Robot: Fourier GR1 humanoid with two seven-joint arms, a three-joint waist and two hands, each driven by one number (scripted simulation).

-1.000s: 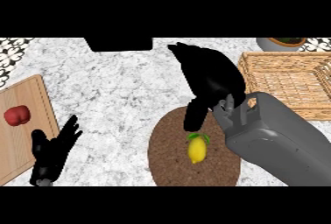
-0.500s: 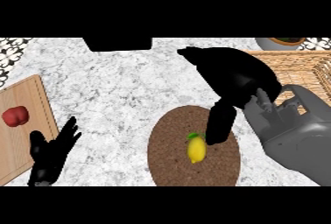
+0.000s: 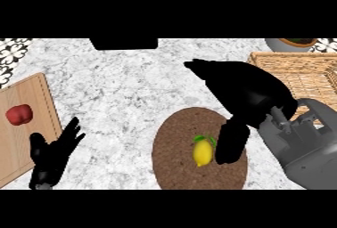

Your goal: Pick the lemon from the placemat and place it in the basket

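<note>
At the far left a wooden board (image 3: 30,129) carries a red apple (image 3: 19,114); the left robot hand (image 3: 51,153) rests open beside it, fingers up, well apart from the work; on the marble table (image 3: 125,84) a round cork-brown placemat (image 3: 174,133) holds the smooth yellow lemon (image 3: 204,152), long axis pointing away from the robot; the right robot hand (image 3: 240,95) hangs just right of it, fingers straight, holding nothing, clearly the nearer one; the woven basket (image 3: 299,73) waits at the far right.
</note>
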